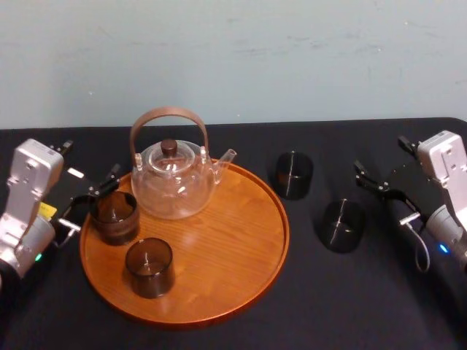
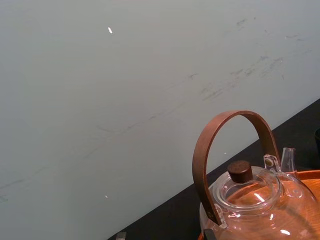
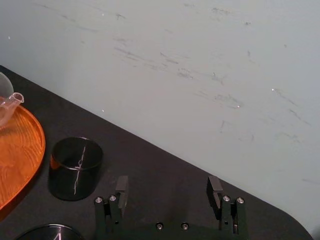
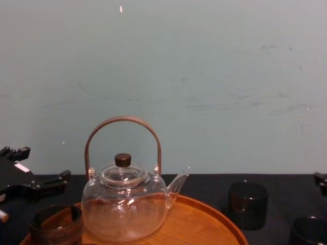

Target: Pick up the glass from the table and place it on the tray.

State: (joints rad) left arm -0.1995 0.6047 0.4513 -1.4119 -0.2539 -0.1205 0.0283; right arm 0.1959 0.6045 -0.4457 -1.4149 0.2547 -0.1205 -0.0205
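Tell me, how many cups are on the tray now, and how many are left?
Done: two glasses sit on the tray, the left-edge glass and the front glass. In hand: nothing gripped; the left gripper has open fingers beside the left-edge glass, and the right gripper is open off to the right. Left: the far glass and the near glass stand on the black table.

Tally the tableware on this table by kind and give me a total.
Tray: 1
Teapot: 1
Glasses: 4
Total: 6
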